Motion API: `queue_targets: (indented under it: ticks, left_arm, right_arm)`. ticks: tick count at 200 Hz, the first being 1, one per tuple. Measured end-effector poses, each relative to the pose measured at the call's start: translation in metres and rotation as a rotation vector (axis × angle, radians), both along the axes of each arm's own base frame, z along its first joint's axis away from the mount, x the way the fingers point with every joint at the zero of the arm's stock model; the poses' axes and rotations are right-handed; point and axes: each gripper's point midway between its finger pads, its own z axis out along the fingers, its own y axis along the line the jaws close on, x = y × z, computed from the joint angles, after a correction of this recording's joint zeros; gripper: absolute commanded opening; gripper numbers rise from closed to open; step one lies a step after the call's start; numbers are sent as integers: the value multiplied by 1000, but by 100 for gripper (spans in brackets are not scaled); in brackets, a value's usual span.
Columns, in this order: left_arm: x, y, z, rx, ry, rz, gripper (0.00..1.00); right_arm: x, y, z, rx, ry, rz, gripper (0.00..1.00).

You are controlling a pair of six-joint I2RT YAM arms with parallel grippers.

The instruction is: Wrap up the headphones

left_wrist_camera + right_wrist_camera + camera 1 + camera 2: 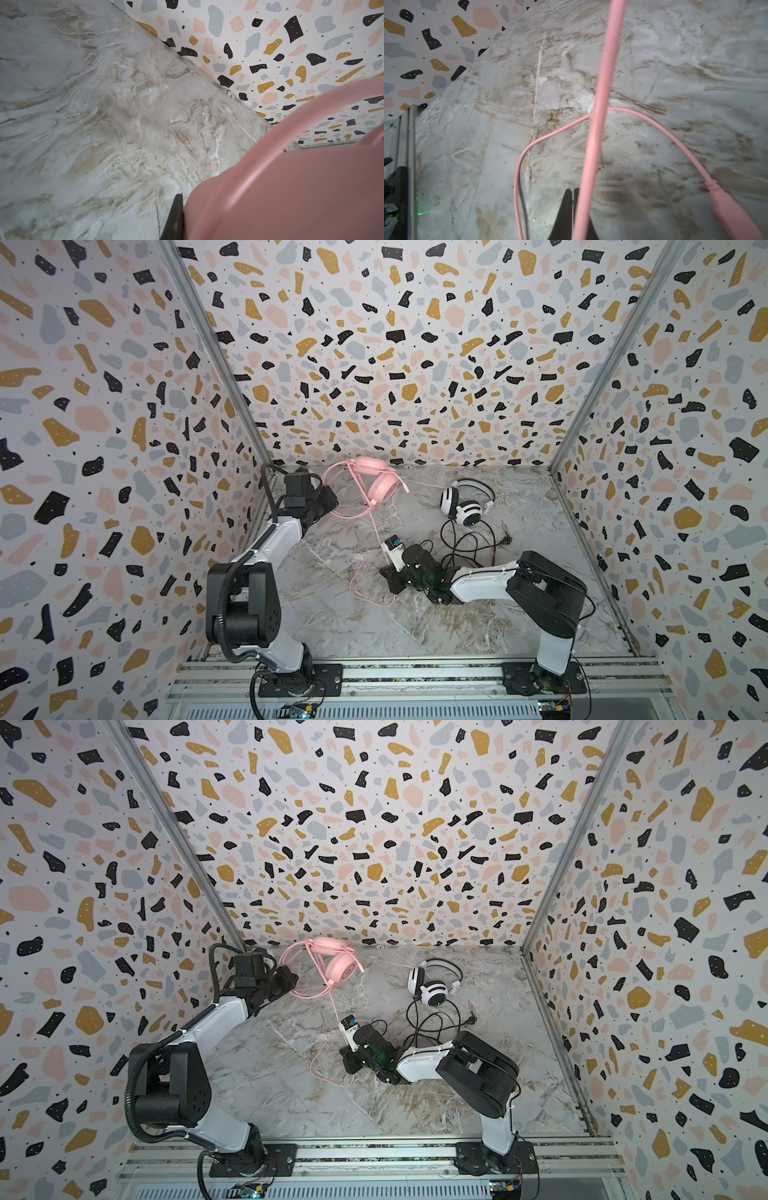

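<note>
Pink headset: the pink headset [379, 489] sits at the back left of the table [332, 626], close to the rear wall, with one ear cup facing up. It fills a corner of the left wrist view [291, 187], blurred.
Pink cable: loops of the pink cable [376, 537] lie across the headset. One strand runs straight forward to the right gripper, and the rest lies in a slack loop on the table in front of it.
Plug: the pink plug [733, 214] lies flat on the table near the right gripper.
Right gripper: the right gripper [390, 577] is low over the table's middle. Its fingers [565, 209] are pressed together and pinch the pink cable [600, 104].
Left gripper: the left gripper [330, 499] is closed, and its tip is at the headband on the left of the pink headset. Only one finger [176, 216] shows beside the pink mass, so I cannot tell what it clamps, if anything.
White headset: the white headset [467, 504] with black stripes lies at the back right, well apart from the pink one.
Black cable: its black cable [442, 533] lies in loose loops in front of it.
Surroundings: a grey marble tabletop, enclosed by speckled walls [374, 364].
</note>
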Motion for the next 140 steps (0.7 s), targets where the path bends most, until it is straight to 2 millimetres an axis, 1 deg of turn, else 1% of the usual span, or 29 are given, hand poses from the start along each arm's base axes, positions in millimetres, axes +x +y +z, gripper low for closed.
queue_targets:
  ticks: [25,44,62,87,116,140]
  left_arm:
    - [-4,6,1,29,7,20,0]
    - [-9,11,5,59,11,38,0]
    - [-13,17,9,84,14,60,0]
    - [-18,24,9,120,26,91,0]
    - [-23,32,4,162,54,114,0]
    - [-27,38,-2,196,79,132,0]
  right_arm:
    - [-10,-7,19,-16,-47,0,6]
    - [-19,-10,36,-20,-91,4,6]
    - [-22,-15,48,-24,-124,-4,6]
    - [-19,-24,53,-50,-152,-32,6]
    - [-17,-33,52,-90,-171,-51,6]
    - [-16,-40,60,-104,-193,-61,6]
